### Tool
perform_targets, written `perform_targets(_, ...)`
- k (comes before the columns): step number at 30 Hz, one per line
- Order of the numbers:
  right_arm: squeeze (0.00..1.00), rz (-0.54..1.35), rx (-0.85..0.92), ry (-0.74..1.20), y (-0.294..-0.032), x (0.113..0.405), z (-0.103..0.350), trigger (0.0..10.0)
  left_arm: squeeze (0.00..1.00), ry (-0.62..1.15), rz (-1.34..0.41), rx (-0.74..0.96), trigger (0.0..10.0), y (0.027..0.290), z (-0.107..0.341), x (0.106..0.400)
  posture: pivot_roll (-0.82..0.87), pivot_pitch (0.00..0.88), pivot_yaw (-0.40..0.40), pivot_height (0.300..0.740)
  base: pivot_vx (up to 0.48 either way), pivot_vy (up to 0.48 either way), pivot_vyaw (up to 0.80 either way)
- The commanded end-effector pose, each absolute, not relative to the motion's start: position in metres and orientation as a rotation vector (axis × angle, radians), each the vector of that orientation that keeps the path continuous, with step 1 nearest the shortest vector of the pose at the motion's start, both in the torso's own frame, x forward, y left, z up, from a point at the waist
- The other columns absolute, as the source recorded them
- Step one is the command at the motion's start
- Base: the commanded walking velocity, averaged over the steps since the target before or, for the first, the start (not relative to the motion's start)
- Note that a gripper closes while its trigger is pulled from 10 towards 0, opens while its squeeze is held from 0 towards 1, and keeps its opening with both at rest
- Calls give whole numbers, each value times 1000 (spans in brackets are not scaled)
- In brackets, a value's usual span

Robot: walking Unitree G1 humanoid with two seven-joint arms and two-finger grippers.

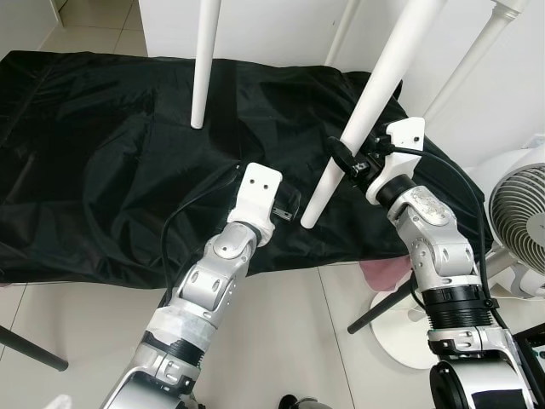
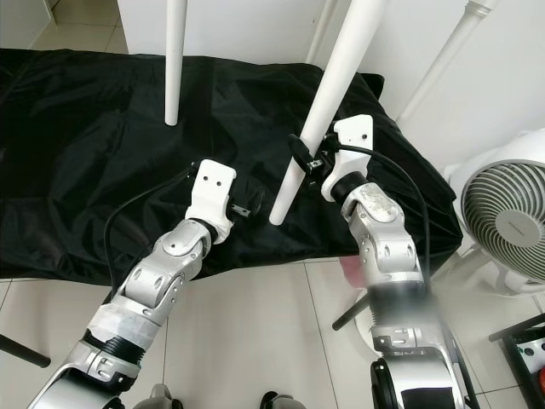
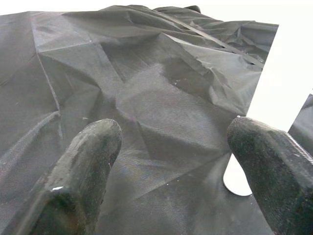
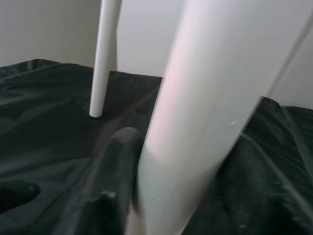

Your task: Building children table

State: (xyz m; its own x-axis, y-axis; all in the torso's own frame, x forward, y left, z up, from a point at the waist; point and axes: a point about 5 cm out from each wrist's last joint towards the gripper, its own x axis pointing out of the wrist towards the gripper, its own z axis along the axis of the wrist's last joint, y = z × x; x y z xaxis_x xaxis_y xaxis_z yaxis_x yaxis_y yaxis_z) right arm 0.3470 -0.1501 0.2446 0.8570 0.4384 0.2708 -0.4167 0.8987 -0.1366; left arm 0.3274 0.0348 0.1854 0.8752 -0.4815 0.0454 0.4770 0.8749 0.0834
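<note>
Right gripper [image 1: 347, 160] fingers pinch the near table leg [image 1: 362, 128]; another leg [image 1: 203, 64] stands at ten o'clock. Left gripper [image 1: 288, 204] fingers spread, empty. Assembly looks partway.

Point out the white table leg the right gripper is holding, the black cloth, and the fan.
white table leg [image 1: 375, 94], left eye view, middle of its shaft.
right gripper [image 1: 345, 159], left eye view, clamped around that leg.
black cloth [image 1: 102, 170], left eye view, flat stretch.
fan [image 2: 511, 223], right eye view, grille centre.

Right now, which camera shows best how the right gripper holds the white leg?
The left eye view: the right gripper clamps the slanted white leg midway. The right eye view shows the same. The right wrist view gives a blurred close-up, the left wrist view just its foot.
</note>
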Motion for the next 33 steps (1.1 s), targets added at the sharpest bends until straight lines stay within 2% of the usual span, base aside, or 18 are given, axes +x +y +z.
perform_targets(1,1000,491,-59,-385,-143,346,266,10000,0,-56,-556,75,10000,30,182,323,57,61,-117,740,0,0,0)
perform_targets(4,1000,487,18,-380,-142,348,268,10000,0,-56,-555,73,10000,30,183,324,56,58,-116,740,0,0,0)
perform_targets(5,545,475,94,-378,-143,355,274,10000,0,-57,-555,70,10000,29,183,324,48,56,-112,740,0,0,0)
perform_targets(6,0,468,133,-381,-143,360,279,10000,0,-57,-555,69,10000,29,183,325,44,55,-110,740,0,0,0)
perform_targets(8,0,465,156,-384,-142,364,283,10000,0,-57,-556,68,10000,28,183,325,44,55,-110,740,0,0,0)
perform_targets(9,0,486,151,-400,-138,368,290,0,0,-58,-559,63,10000,27,184,326,36,54,-106,740,0,0,0)
perform_targets(15,0,547,88,-459,-125,380,314,0,0,-63,-556,49,10000,24,186,325,48,60,-122,740,0,0,0)
perform_targets(26,0,573,23,-470,-118,381,316,0,0,-60,-536,46,10000,28,184,327,55,59,-124,740,0,0,0)
perform_targets(29,0,491,-112,-476,-120,383,321,0,0,-63,-532,41,10000,29,186,328,52,56,-123,740,0,0,0)
perform_targets(33,0,429,-102,-471,-127,387,324,0,0,-66,-529,40,10000,30,187,329,53,57,-123,740,0,0,0)
